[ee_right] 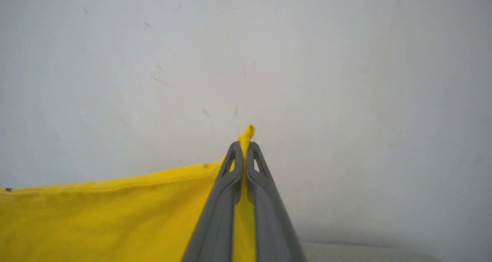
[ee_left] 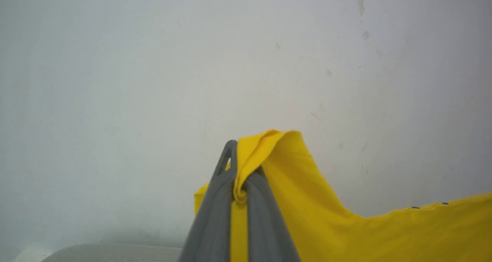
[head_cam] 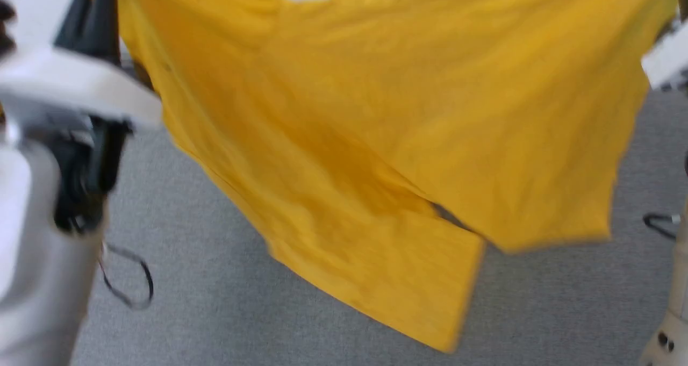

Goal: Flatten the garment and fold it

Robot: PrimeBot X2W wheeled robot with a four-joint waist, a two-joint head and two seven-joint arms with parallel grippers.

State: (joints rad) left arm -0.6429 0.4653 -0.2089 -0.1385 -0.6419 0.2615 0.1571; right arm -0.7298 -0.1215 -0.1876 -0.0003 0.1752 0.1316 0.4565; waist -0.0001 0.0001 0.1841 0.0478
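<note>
Lost the top edge of the garment (head_cam: 376,140) past the upper frame line in the head view. Made out the left arm (head_cam: 64,86) only as a pale smear with a dark joint, and the right arm (head_cam: 664,59) as a blurred white scrap at the frame's edge. Could tell that the pale scuffed surface (ee_left: 153,81) behind both wrist views was a wall.

Found the left fingers (ee_left: 215,204) pressed together on a bunched fold at one corner of the cloth, and the right fingers (ee_right: 217,204) pinching a thin rolled tip at another corner. Saw the garment hung in the air, stretched between the two arms above the grey table top (head_cam: 215,301) and sagging in the middle. Showed plain bright yellow, softly creased, with two overlapping panels parted by a narrow gap low down and the lower flap ending in a slanted hem.
</note>
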